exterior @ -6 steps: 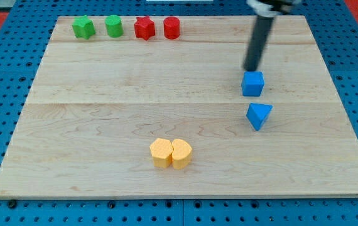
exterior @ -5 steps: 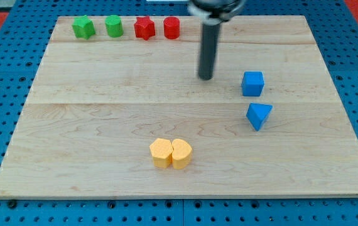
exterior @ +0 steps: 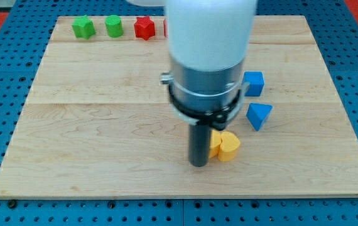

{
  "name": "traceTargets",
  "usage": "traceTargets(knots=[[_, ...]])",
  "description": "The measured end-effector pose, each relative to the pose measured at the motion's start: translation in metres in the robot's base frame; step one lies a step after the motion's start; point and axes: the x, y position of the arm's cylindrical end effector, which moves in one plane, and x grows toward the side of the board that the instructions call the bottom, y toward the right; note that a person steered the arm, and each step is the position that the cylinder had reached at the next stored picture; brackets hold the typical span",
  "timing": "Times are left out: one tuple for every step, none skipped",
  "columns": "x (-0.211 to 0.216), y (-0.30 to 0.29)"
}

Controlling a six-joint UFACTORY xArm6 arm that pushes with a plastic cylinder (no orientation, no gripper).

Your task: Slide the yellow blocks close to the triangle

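Note:
Two yellow blocks lie side by side low on the wooden board [exterior: 72,125]: a yellow heart-shaped block [exterior: 228,146] and a second yellow block [exterior: 214,144], partly hidden behind my rod. My tip [exterior: 198,164] touches the board just left of them, against the hidden block. The blue triangle [exterior: 259,115] lies up and to the right of the yellow pair, a short gap away. A blue cube [exterior: 253,83] sits above the triangle.
A green star-like block [exterior: 83,27], a green round block [exterior: 113,26] and a red star block [exterior: 144,27] line the view's top left. A fourth red block there is mostly hidden behind the arm's body, which covers the board's centre.
My tip swept from the upper middle down to the lower middle. The two yellow blocks have moved right, from the lower centre to just below-left of the blue triangle.

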Motion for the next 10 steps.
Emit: traceTargets(knots=[[-0.002,-0.026],[-0.015,-0.048],[-0.019,-0.010],[-0.019,0.031],[-0.015,0.048],[-0.005,0.048],[0.000,0.063],[0.000,0.096],[0.011,0.097],[-0.002,0.098]])
